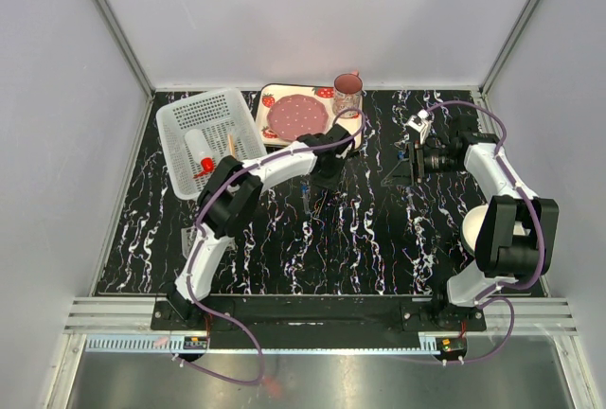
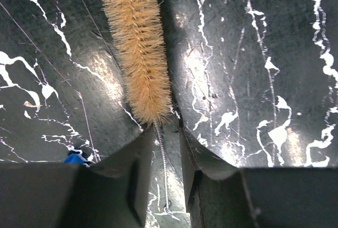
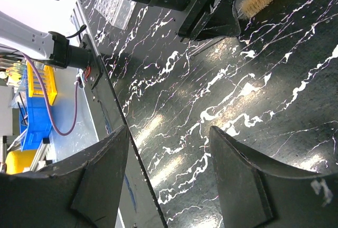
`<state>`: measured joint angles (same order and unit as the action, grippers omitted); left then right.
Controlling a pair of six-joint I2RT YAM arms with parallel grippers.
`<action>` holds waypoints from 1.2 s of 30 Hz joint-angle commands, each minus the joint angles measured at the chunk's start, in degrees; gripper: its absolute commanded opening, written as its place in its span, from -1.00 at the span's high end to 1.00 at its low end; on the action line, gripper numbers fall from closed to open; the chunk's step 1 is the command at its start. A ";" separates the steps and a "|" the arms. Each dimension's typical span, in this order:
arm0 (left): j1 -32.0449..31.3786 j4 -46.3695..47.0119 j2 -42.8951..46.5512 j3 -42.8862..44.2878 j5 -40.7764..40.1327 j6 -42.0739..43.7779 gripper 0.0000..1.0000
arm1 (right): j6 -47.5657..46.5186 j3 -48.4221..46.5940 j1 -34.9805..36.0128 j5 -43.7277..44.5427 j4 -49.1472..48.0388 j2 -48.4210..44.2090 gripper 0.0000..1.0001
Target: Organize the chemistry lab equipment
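A tan bristle brush [image 2: 138,48] lies on the black marbled table, and its thin twisted wire handle [image 2: 163,170] runs back between the jaws of my left gripper [image 2: 168,127]. The jaws stand narrow but apart, with a gap on both sides of the wire. In the top view the left gripper [image 1: 317,186] points down at mid-table. My right gripper [image 3: 169,175] is open and empty, hovering sideways at the right [image 1: 396,168]. A white basket [image 1: 175,144] holds a red-capped bottle [image 1: 202,158] and a wooden stick [image 1: 231,141]. A blue tip [image 2: 74,158] shows beside my left finger.
A strawberry-printed tray [image 1: 275,97] with a pink plate [image 1: 294,117] and a mug [image 1: 347,94] stands at the back. A cream bowl [image 1: 473,226] sits partly behind the right arm. A clear grid rack [image 3: 119,9] lies near the table's front left edge.
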<state>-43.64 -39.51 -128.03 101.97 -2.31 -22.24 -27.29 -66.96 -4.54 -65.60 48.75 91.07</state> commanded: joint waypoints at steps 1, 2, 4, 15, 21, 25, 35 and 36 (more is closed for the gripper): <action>-0.83 -0.92 -1.26 2.97 -3.14 0.97 0.42 | -1.54 -2.30 -0.30 -1.72 0.91 0.43 -0.36; -0.75 -1.18 -1.43 3.23 -3.32 1.06 0.42 | -1.71 -2.39 -0.30 -1.81 0.99 0.51 -0.36; -1.01 -1.63 -1.79 3.58 -4.28 1.15 0.47 | -1.71 -2.39 -0.30 -1.90 1.08 0.52 -0.36; -2.06 -0.05 -0.30 3.23 -3.41 1.67 0.91 | -2.51 -2.65 -0.30 -2.16 1.87 0.16 -0.36; -2.07 6.18 7.24 -2.73 1.15 1.41 1.00 | -3.03 -2.74 -0.30 -2.07 2.22 -0.28 -0.36; -1.98 15.84 16.74 -15.79 5.72 -0.25 1.00 | -3.65 -2.56 -0.47 -2.25 2.40 -0.80 -0.36; 2.40 26.24 44.84 -38.77 9.25 -4.39 1.00 | -4.70 -2.65 -0.65 -2.51 3.28 -2.03 -0.37; 3.29 25.80 47.06 -41.22 8.81 -4.30 1.00 | -4.79 -2.56 -0.65 -2.51 3.28 -2.12 -0.37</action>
<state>-43.64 -18.22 -90.39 66.00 5.89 -25.08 -30.46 -67.29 -4.73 -66.63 51.31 91.37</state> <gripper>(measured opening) 0.008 0.685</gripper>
